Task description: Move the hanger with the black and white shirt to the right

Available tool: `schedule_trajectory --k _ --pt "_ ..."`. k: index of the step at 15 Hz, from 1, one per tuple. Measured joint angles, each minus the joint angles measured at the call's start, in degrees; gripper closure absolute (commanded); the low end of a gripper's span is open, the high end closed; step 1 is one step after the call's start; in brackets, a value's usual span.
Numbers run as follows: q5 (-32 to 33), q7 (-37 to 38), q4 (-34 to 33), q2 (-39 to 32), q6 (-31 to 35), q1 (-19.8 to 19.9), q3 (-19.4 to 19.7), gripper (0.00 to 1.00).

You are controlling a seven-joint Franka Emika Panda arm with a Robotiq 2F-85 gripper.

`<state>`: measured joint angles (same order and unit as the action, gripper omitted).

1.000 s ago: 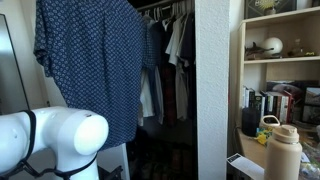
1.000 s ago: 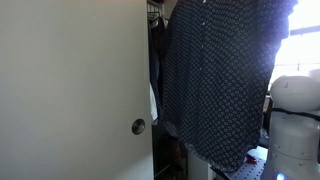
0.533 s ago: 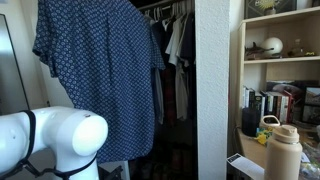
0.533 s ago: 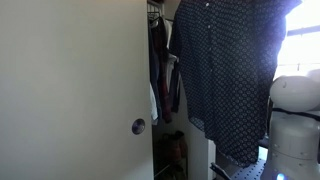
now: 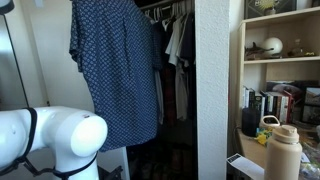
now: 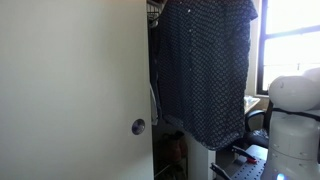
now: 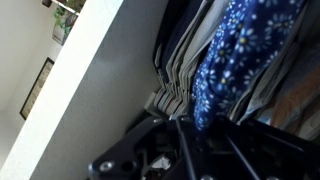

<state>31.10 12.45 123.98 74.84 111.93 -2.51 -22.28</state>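
Arm housing (image 5: 60, 140): white rounded joint, nearest the camera at lower left. It sits low, probably because the rest of the arm reaches up and out of frame towards the clothes rail.

Bottle (image 5: 283, 152): tan, lidded, near right, upright in front of the shelving and well apart from the work.

Gripper (image 7: 188, 140): a dark shape at the bottom edge of the wrist view, jaws drawn together. The hanger cannot be made out, so what they pinch is not shown.

Blue and white shirt (image 5: 115, 75): dark cloth with a small white print, short sleeves. It hangs full length at the left edge of the closet opening, in front of the other clothes. In the wrist view it lies just above the gripper, and its top runs out of both exterior views. It probably hangs this far forward because its hanger is being carried, which would clear the neighbouring clothes for a shift to the right.

Door (image 6: 70, 90): pale, with a round knob (image 6: 138, 126), just left of the shirt.

Other garments (image 5: 172, 45): pale and dark pieces packed close on the rail, farther in and to the right.

Closet wall (image 5: 215, 90): white upright panel that closes the opening on the right and limits travel that way.

Bookshelf (image 5: 280, 60): far right, holding books and ornaments.
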Motion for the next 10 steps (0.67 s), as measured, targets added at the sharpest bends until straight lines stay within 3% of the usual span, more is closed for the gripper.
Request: schedule_trajectory --k 10 --pt "0.2 -3.5 0.2 -7.6 12.9 5.1 3.8 0.98"
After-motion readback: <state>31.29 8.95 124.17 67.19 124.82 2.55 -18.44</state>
